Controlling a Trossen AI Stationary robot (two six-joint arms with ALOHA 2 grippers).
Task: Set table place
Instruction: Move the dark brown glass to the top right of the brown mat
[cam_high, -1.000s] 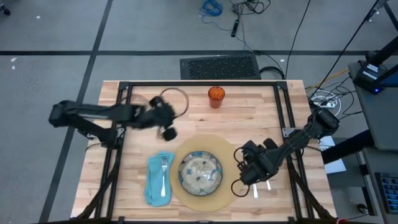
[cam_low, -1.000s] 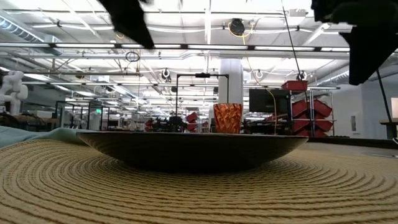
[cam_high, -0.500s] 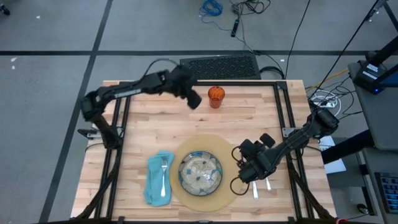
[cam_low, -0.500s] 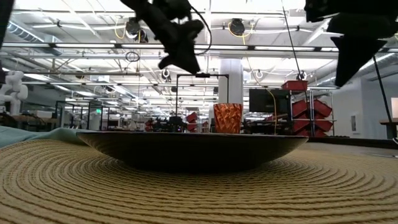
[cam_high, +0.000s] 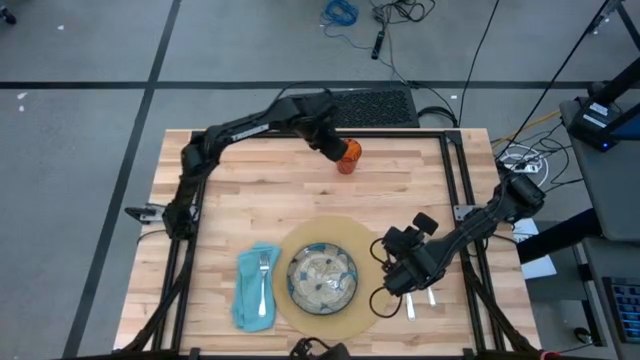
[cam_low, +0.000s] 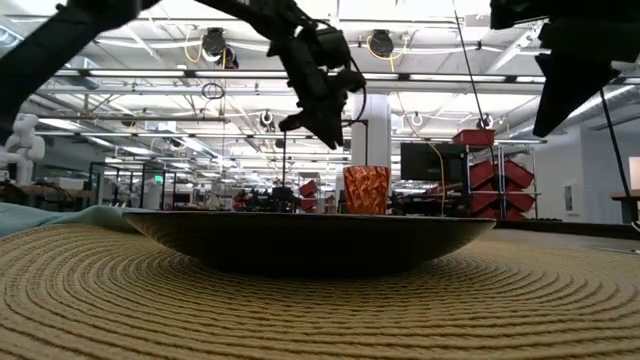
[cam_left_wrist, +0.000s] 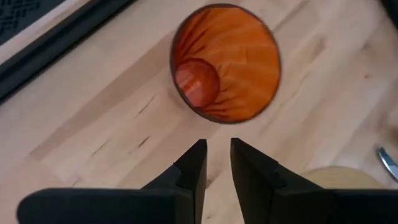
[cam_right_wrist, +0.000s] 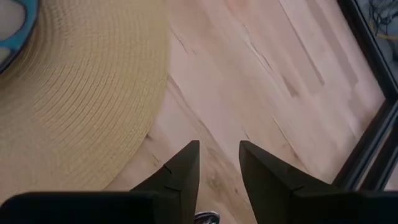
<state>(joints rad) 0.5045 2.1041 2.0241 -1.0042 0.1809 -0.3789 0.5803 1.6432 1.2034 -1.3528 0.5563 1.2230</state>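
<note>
I hover my left gripper (cam_left_wrist: 217, 158) above the orange cup (cam_high: 347, 153) at the table's (cam_high: 240, 200) far edge (jaws narrowly parted, holding nothing), lining up to grasp it for the placemat (cam_high: 372, 300)

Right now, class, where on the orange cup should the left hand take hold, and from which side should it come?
Probably at the rim, from above. The orange cup stands upright with its mouth open to the left hand, which hovers just over it with fingers nearly together. It likely must open first, then put one finger inside the wall and one outside.
</note>
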